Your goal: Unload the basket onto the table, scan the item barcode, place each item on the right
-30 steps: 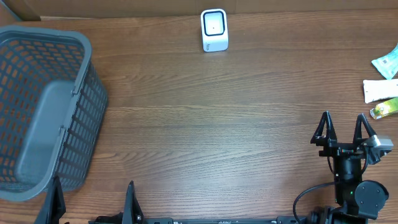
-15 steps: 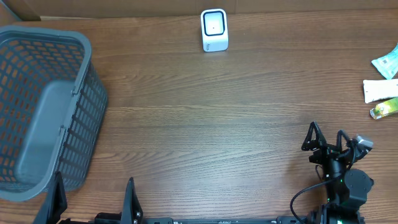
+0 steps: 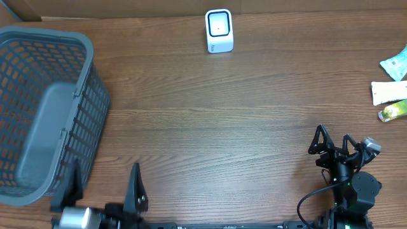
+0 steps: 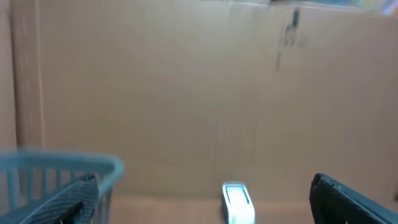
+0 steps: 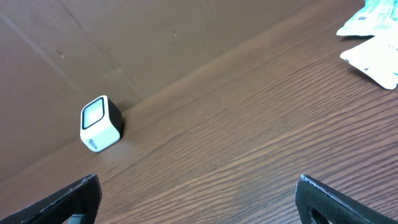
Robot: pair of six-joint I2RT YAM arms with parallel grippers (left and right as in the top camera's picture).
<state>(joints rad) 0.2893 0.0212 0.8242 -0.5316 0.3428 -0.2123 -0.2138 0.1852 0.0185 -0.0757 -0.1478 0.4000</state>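
A white barcode scanner (image 3: 219,30) with a dark window stands at the far middle of the table; it also shows in the left wrist view (image 4: 239,202) and the right wrist view (image 5: 99,124). Three packaged items lie at the right edge: a teal packet (image 3: 395,64), a white packet (image 3: 388,93) and a small green-yellow one (image 3: 393,111). My right gripper (image 3: 332,137) is open and empty near the front right, well short of them. At the front left my left gripper (image 3: 102,187) is also open and empty.
A large grey mesh basket (image 3: 89,108) takes up the left side, right beside the left gripper; its rim (image 4: 62,165) shows in the left wrist view. A cardboard wall (image 4: 186,93) runs behind the table. The teal packet (image 5: 373,18) and white packet (image 5: 376,59) lie far right.
The right gripper pulled back and turned slightly left a second ago, then held still. The left gripper has shifted a little right and forward. Both stay open.
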